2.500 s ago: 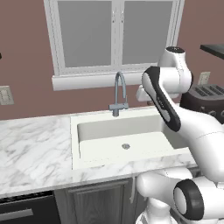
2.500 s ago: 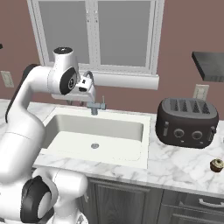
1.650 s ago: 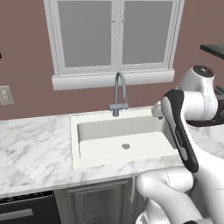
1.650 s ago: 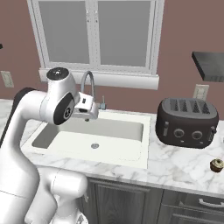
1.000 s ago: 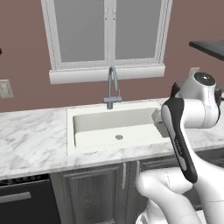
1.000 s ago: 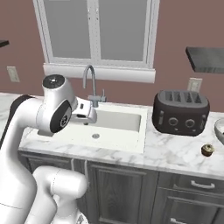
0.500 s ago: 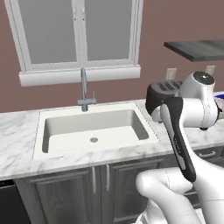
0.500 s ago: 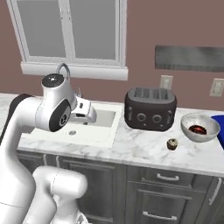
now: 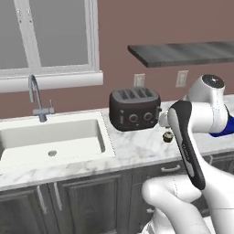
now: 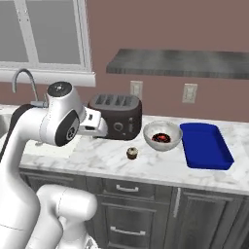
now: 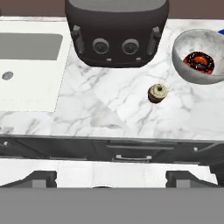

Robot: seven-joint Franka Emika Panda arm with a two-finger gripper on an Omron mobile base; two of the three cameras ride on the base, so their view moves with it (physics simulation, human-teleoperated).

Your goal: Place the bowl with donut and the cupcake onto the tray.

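The approach was judged under way: jaws wide and empty, cupcake [image 11: 157, 93] seen mid-frame, bowl [image 11: 199, 62] with donut [image 11: 199, 61] upper right, tray [image 10: 205, 145] right of it; descent was called for.

wall [image 10: 160, 29]: brown-red; window [image 9: 45, 36]: upper left; shelf [image 10: 180, 62]: dark, upper right; tabletop [image 10: 160, 165]: white marble; cabinets [image 10: 131, 209]: dark grey, below

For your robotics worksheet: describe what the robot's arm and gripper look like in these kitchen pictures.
The arm is made of smooth, rounded, glossy white segments with dark grey caps and bands at the joints. No cables show. The gripper ends in two small dark finger tips.
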